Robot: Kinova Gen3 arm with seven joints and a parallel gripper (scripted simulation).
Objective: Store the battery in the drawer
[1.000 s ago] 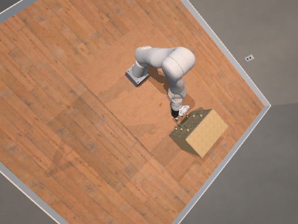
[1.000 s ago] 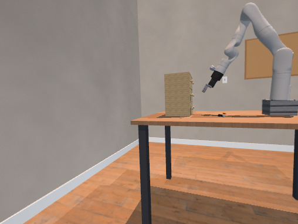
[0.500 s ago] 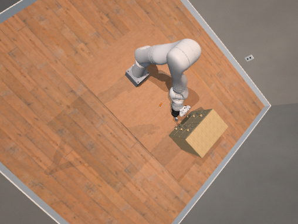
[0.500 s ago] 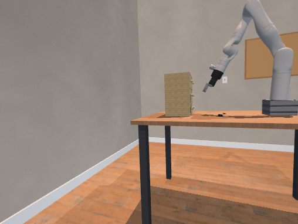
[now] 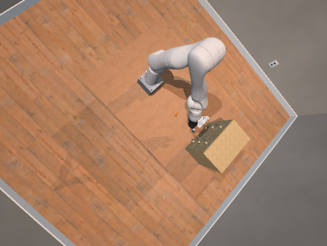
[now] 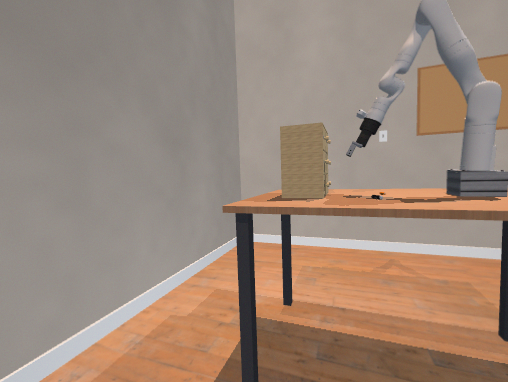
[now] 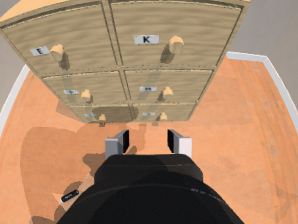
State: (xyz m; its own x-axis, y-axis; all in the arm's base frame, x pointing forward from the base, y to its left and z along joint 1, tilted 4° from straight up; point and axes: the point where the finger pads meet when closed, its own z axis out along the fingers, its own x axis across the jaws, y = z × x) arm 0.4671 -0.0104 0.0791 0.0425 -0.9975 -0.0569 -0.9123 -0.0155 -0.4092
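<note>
Found with fingers [image 5: 193, 131] [image 6: 351, 150] apart, nothing gripped. Centre on the middle-right knob [image 5: 199, 141] [image 7: 168, 92], apparently M's; pull straight, short of half-length.

Arm's elbow [image 5: 208, 53] [image 6: 433, 10] shifted toward top view's upper right.
</note>
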